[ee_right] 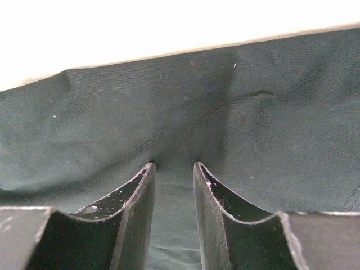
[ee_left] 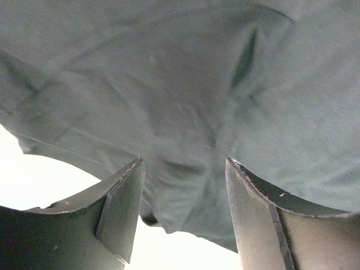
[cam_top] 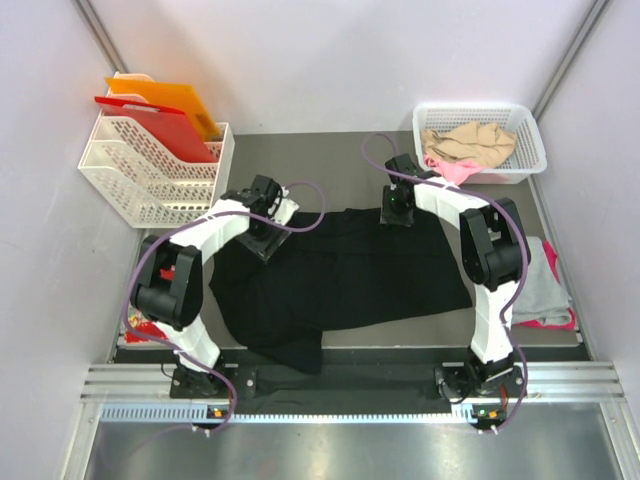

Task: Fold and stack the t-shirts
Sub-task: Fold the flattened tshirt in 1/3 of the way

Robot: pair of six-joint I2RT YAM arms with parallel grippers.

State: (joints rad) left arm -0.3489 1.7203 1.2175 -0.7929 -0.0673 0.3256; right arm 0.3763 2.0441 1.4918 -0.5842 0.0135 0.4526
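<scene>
T-shirt (ee_right: pixel 253 124) beneath part-open fingers of right pincer (ee_right: pixel 173 165).

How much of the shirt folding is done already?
A grey shirt and a red one are folded and stacked on the right. The black t-shirt lies partly folded on the table; the right hand is part open at its far edge and the left hand is open above it. Left to do: the beige shirt and pink shirt in the basket.
</scene>
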